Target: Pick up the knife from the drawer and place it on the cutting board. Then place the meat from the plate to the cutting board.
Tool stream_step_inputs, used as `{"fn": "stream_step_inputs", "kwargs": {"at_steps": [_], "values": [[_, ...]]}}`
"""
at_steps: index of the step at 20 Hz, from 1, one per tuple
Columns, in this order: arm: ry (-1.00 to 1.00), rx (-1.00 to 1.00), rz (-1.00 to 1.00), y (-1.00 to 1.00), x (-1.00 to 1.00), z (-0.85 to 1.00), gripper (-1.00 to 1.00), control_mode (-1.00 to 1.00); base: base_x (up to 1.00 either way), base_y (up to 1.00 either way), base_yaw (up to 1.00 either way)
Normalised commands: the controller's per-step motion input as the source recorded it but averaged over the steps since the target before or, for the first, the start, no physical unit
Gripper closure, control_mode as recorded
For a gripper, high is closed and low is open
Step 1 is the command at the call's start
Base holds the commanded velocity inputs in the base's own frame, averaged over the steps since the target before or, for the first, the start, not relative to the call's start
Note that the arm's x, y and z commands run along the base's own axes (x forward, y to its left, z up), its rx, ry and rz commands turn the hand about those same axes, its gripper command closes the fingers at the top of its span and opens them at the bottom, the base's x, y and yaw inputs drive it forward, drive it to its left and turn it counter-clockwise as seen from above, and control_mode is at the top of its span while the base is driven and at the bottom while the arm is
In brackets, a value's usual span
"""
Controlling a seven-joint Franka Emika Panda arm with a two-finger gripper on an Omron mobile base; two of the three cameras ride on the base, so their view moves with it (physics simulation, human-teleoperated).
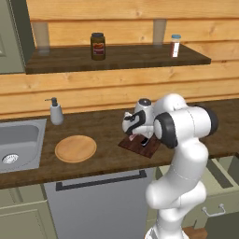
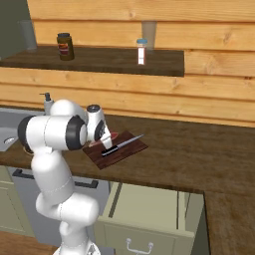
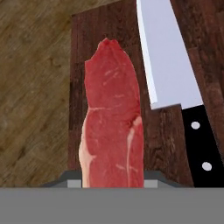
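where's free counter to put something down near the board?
Bare counter runs right of the cutting board toward the corner, and between the board and the empty plate. The board itself is crowded: the knife and the meat lie side by side, with the end effector low over them. The drawer stands open below.

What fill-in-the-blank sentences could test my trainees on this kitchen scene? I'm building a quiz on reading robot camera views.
1. The knife lies on the dark ____.
2. The meat lies beside the knife's ____ blade.
3. The round plate sits between the cutting board and the ____.
4. The drawer below the counter stands ____.

Missing words: cutting board; silver; sink; open
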Motion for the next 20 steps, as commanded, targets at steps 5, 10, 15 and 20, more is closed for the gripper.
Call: {"fn": "stream_step_inputs", "kwargs": {"at_steps": [5, 10, 15, 20], "values": [[0.01, 0.00, 0.00, 0.00, 0.19, -0.06, -1.00, -1.00, 0.00, 0.00, 0.00], [0.01, 0.00, 0.00, 0.00, 0.13, -0.02, -1.00, -1.00, 0.00, 0.00, 0.00], [0.00, 0.00, 0.02, 0.00, -0.10, 0.00, -1.00, -1.00, 0.00, 0.00, 0.00], [-0.02, 0.00, 0.12, -0.04, -0.20, 0.27, -1.00, -1.00, 0.00, 0.00, 0.00]]}}
